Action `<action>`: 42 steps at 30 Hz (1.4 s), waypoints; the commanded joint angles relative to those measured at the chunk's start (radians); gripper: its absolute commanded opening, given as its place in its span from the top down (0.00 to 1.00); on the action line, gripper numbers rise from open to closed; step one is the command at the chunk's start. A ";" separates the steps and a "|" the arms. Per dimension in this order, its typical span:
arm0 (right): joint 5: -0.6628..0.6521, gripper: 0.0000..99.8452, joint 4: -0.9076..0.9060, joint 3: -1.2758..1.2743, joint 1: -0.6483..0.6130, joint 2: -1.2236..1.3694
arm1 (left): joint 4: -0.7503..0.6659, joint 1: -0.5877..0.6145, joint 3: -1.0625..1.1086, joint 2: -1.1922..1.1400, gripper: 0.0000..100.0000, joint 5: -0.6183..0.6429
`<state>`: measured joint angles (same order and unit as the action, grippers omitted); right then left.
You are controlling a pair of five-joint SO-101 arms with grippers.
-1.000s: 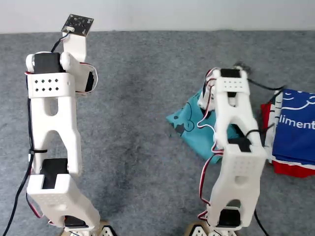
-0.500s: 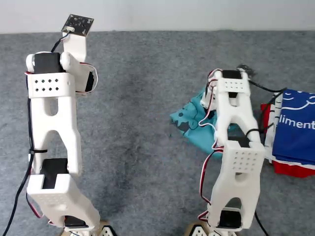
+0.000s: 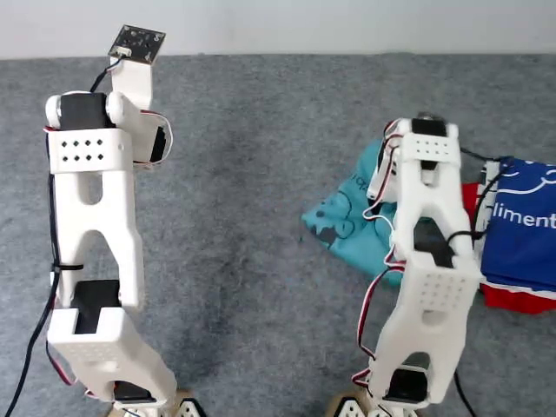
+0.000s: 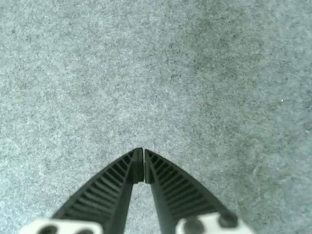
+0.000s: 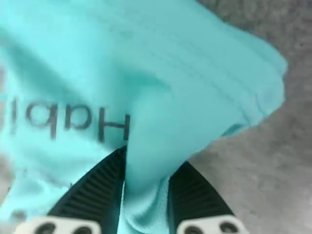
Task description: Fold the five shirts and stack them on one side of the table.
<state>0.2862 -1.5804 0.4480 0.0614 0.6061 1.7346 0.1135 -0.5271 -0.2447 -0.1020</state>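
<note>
Left fingers (image 4: pixel 119 181): closed tip to tip, nothing held. Bare grey table (image 4: pixel 156 58) lies directly beneath and beyond the tips.

Right fingers (image 5: pixel 97 187): we record them clamped on a fold of the teal shirt (image 5: pixel 161 73). The cloth is bunched between the two fingers and spreads outward past the tips, with dark lettering off to one side of them.

In the high view the teal shirt (image 3: pixel 343 221) lies crumpled on the table under the right arm, partly hidden by it. Just beside that arm, on the side away from the left fingers, we note a folded blue shirt (image 3: pixel 526 230) resting on a folded red shirt (image 3: pixel 512 297).
</note>
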 commanded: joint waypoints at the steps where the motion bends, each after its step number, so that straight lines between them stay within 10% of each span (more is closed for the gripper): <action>1: -0.110 0.99 -0.082 0.023 0.019 -0.202 | 0.020 0.003 -0.007 0.058 0.99 -0.014; 23: -0.649 0.99 -0.194 0.025 0.456 -0.611 | 0.020 0.003 -0.007 0.058 0.99 -0.014; 42: -0.824 0.99 0.124 0.018 0.664 -0.464 | 0.020 0.003 -0.007 0.058 0.99 -0.014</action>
<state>-0.5209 -1.5113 0.4480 0.6951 0.1335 1.7346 0.1135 -0.5271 -0.2447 -0.1020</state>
